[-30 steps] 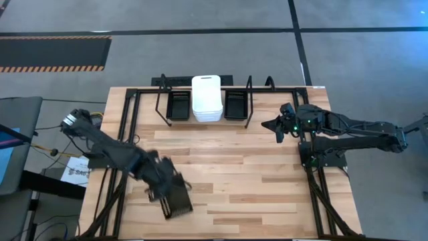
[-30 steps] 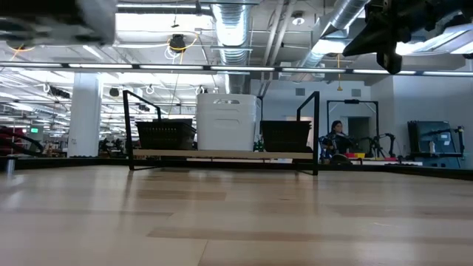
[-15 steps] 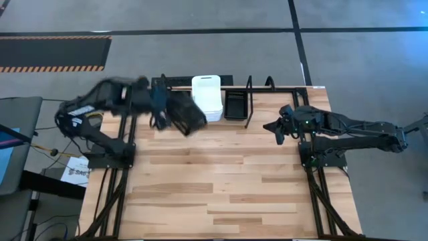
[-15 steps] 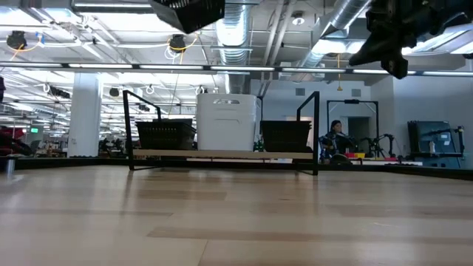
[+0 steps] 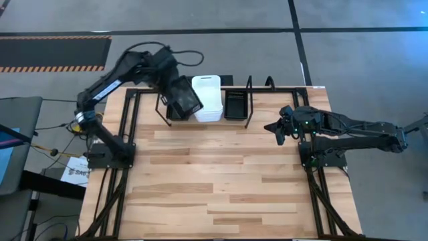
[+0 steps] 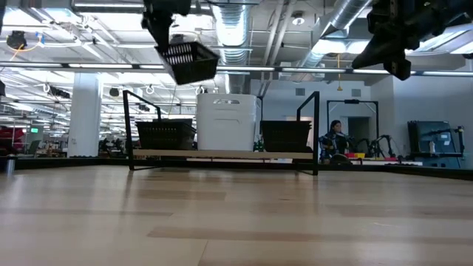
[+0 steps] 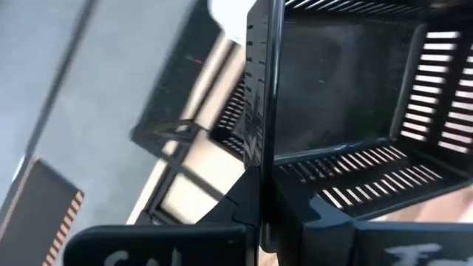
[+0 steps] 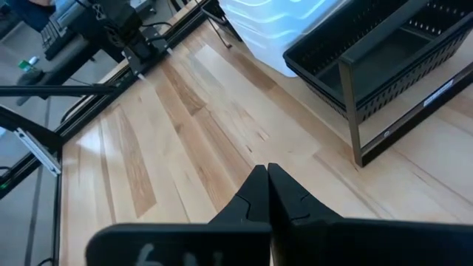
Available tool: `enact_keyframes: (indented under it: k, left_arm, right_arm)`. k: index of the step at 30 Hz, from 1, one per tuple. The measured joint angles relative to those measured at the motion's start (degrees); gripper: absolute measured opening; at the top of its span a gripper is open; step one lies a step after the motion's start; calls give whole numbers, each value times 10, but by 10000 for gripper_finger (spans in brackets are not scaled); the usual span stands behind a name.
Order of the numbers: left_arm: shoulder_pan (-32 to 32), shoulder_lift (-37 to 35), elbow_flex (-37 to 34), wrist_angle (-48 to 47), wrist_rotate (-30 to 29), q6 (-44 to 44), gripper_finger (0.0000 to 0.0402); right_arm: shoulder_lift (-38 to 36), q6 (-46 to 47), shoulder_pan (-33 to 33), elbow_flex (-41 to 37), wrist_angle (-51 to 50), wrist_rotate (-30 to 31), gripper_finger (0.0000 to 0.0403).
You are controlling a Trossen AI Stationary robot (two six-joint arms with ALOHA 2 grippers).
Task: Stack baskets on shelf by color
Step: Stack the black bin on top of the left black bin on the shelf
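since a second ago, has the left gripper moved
Yes. The left gripper, shut on a black basket, went from the table's near-left part to above the shelf.

R gripper (image 8: 267, 193) fingers pressed together, over bare wood table (image 8: 185, 148). Ahead: black basket (image 8: 384, 44) on shelf (image 8: 353, 111), white basket (image 8: 277, 22) beside it.

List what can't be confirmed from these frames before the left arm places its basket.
- Count of black baskets already in the shelf's left bay: the held basket covers it in the high view; nested ones read as one in the low view.
- White stack count: too fine to separate.
- Left end effector fingertips: hidden by the basket wall.
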Motion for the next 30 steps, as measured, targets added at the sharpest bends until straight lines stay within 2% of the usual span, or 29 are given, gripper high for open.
enact_keyframes:
  k: [4,10,15,20,24,30]
  left_arm:
    - [35,39,0,-19,58,97,0]
    - [81,72,0,-32,63,227,0]
    - [124,92,1,-31,61,274,0]
    - [156,105,1,-12,80,319,0]
    - [159,111,1,15,106,362,0]
    - [158,125,1,23,111,419,0]
  right_arm:
    - [0,2,0,0,0,0,3]
    - [0,44,0,0,-1,21,3]
    - [0,66,-2,0,-1,65,3]
    - [0,77,-18,0,1,80,3]
    - [0,81,-32,0,0,80,3]
    - [0,81,-46,0,0,80,3]
